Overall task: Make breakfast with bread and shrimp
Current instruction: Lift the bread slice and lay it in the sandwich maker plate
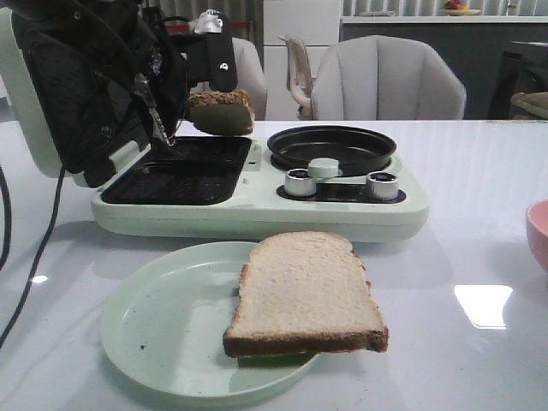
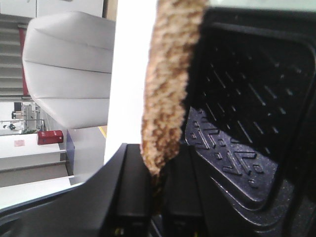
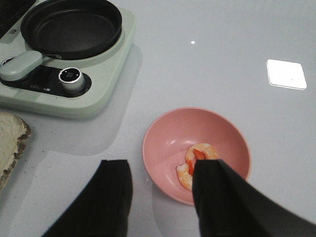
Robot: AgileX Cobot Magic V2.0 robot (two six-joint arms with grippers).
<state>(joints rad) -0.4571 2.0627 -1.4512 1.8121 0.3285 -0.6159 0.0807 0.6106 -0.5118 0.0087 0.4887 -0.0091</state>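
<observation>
My left pincer [image 2: 155, 197] pinches 1 soft, light, brown-crusted bread slice [image 1: 221, 111] by its edge; grip gently. My right pincer [image 3: 160, 197] hangs open above the small, slippery pink-orange shrimp [image 3: 190, 165].

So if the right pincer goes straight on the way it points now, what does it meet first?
Most likely the pink bowl with the shrimp in it; the right pincer is open well above it, though depth is hard to judge.
</observation>
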